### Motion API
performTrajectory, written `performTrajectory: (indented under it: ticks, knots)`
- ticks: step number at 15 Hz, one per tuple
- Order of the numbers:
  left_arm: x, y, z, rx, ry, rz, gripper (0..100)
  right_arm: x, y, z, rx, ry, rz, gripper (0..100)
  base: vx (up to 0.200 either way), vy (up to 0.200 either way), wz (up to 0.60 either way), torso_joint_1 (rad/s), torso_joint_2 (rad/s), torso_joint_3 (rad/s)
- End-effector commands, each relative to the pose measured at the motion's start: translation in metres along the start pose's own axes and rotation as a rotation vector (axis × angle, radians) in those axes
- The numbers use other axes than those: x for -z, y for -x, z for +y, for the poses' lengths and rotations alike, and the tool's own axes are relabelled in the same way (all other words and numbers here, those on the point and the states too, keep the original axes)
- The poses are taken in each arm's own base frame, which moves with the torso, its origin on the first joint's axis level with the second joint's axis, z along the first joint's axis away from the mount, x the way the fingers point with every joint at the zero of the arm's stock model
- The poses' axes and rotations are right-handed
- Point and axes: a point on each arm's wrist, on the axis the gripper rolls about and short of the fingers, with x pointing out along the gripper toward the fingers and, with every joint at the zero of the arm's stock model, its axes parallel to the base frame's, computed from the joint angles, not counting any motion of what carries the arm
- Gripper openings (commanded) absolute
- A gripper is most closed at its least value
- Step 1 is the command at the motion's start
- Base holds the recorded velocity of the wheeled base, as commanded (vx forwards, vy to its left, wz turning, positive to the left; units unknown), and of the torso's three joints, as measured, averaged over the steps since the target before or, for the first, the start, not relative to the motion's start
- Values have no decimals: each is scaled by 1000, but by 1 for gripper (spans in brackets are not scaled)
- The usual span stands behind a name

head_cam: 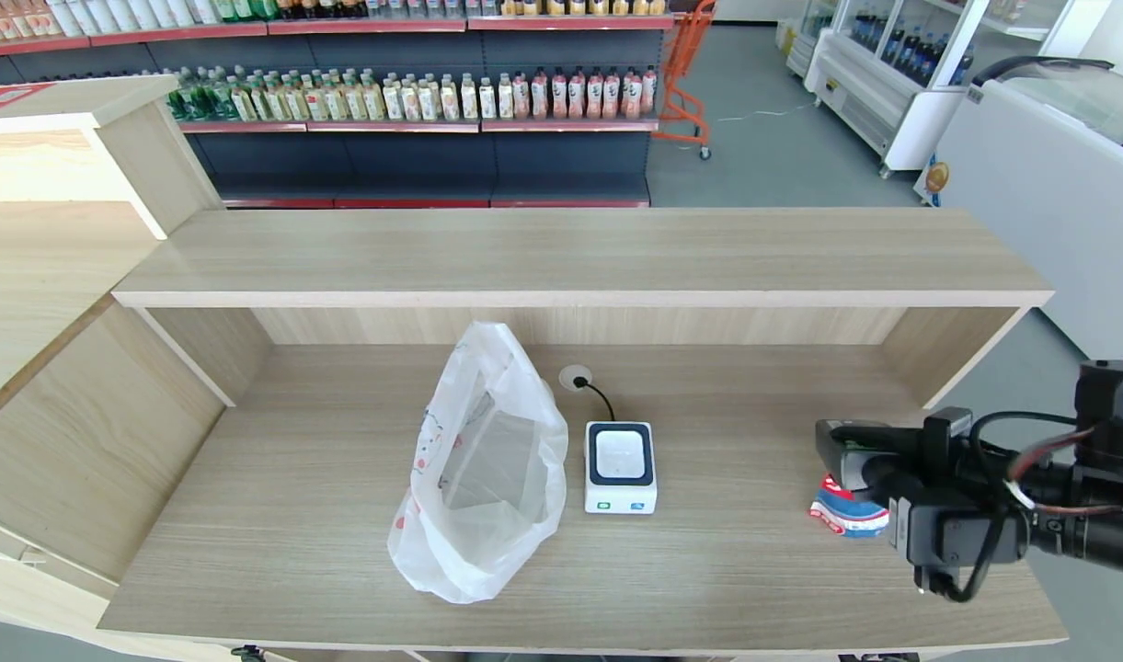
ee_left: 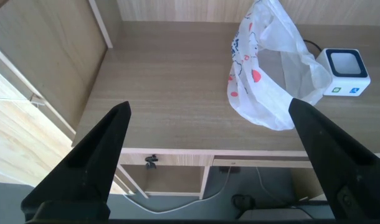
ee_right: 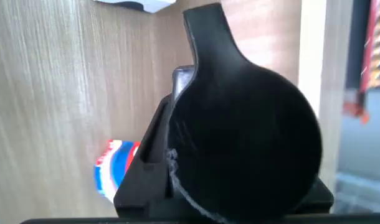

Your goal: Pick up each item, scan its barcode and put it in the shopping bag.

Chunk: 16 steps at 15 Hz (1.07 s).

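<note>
A white plastic shopping bag (head_cam: 483, 469) stands open at the middle of the wooden counter (head_cam: 727, 570). Just to its right sits the white barcode scanner (head_cam: 620, 464) with a dark window on top. A red, blue and white packet (head_cam: 844, 515) lies near the counter's right end. My right gripper (head_cam: 844, 455) hangs directly over that packet, well above it. The packet (ee_right: 115, 169) peeks out beside the gripper's black body in the right wrist view. My left gripper (ee_left: 209, 162) is open and empty, held above the counter's front edge, left of the bag (ee_left: 265, 68) and the scanner (ee_left: 344, 70).
A raised shelf (head_cam: 579, 257) runs along the back of the counter, with side walls at both ends. The scanner's cable runs back to a round hole (head_cam: 575, 376). Store shelves with bottles and chest freezers stand beyond.
</note>
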Motion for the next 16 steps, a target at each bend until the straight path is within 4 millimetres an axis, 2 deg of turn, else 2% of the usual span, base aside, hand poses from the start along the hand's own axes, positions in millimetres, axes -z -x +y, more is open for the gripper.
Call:
performTrajectory:
  ticks: [1,3,5,7,9,14,16]
  knots:
    - [0,0,0,0,0,-1,100,-5,-9,6,41,393,-288,0,0,0,0,0,0,0]
    - [0,0,0,0,0,-1,100,-30,-25,13,55,568,-448,0,0,0,0,0,0,0]
    - [0,0,0,0,0,1,100,-53,-27,16,56,674,-551,0,0,0,0,0,0,0]
    - [0,0,0,0,0,-1,100,-68,-31,17,110,790,-647,0,0,0,0,0,0,0]
    - [0,0,0,0,0,-1,100,-71,-29,15,181,869,-703,0,0,0,0,0,0,0]
    - [0,0,0,0,0,-1,100,-75,-15,13,236,962,-689,0,0,0,0,0,0,0]
    - [0,0,0,0,0,-1,100,-86,-10,15,250,994,-744,0,0,0,0,0,0,0]
